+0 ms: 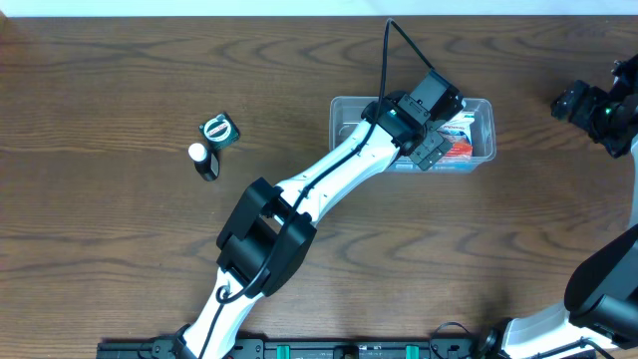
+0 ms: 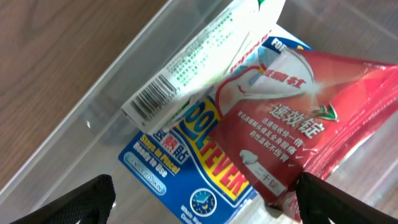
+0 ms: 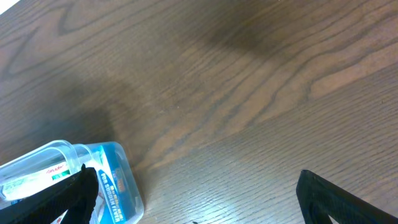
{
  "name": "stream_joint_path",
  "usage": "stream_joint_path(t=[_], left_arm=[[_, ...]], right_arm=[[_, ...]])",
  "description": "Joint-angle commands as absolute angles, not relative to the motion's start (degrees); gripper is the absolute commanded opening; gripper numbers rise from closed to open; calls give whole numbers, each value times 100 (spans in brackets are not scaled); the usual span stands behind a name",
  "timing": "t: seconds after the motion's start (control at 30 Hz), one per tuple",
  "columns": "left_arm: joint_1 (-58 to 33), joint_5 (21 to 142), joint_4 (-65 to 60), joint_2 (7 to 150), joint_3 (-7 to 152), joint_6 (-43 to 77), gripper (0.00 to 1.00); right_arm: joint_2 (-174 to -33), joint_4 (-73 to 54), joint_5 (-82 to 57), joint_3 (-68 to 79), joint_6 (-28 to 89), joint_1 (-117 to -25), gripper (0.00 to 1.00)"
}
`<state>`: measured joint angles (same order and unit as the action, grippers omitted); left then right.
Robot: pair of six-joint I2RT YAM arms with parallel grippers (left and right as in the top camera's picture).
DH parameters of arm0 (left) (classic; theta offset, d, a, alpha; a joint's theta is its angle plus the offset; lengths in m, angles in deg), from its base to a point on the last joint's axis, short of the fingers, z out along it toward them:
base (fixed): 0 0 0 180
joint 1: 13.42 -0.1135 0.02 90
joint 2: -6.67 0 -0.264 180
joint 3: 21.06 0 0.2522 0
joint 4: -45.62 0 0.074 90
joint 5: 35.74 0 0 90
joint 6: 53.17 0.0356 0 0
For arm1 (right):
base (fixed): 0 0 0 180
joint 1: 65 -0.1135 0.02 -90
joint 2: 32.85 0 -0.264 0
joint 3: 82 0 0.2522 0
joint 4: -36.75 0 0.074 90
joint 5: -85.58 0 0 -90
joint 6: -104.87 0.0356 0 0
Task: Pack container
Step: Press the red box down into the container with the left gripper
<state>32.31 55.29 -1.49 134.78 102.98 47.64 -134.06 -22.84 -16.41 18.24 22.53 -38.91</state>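
1. Hovering low inside the container (image 1: 344, 120), which sits just right of the desk's centre, the left fingers (image 2: 93, 199) stand wide apart and hold nothing.
2. Beneath them lie a red packet (image 2: 323, 124), a blue packet (image 2: 205, 180) and a white barcoded box (image 2: 186, 74). The box lies along the clear wall and overlaps the blue packet.
3. The right fingers (image 3: 348, 202) are likewise spread and empty, over bare desk near the container's corner.
4. A small bottle (image 1: 202, 160) and a green-and-black item (image 1: 219, 130) lie well apart from the container, so packing looks unfinished.
5. Risk on leaving: a spread finger could snag the red packet's loose edge and drag it over the rim.
6. Risk of a shove: the arm brushing the wall could slide the light bin.
7. Risk at the next pick: an off-centre pinch on the small, rounded bottle may send it rolling.
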Motion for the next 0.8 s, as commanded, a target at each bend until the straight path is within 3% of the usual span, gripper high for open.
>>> stream_joint_path(t=[0.0,0.77], left_arm=[[3214,5446,-72,13633,10237,4902,94],[3214,5053,457,13638,10232,4904,94]], right_arm=[[-13358,-2292,-1663,1868,2314,-3872,99],[-13358,-2290,-1663,1868,2314,-3872,99]])
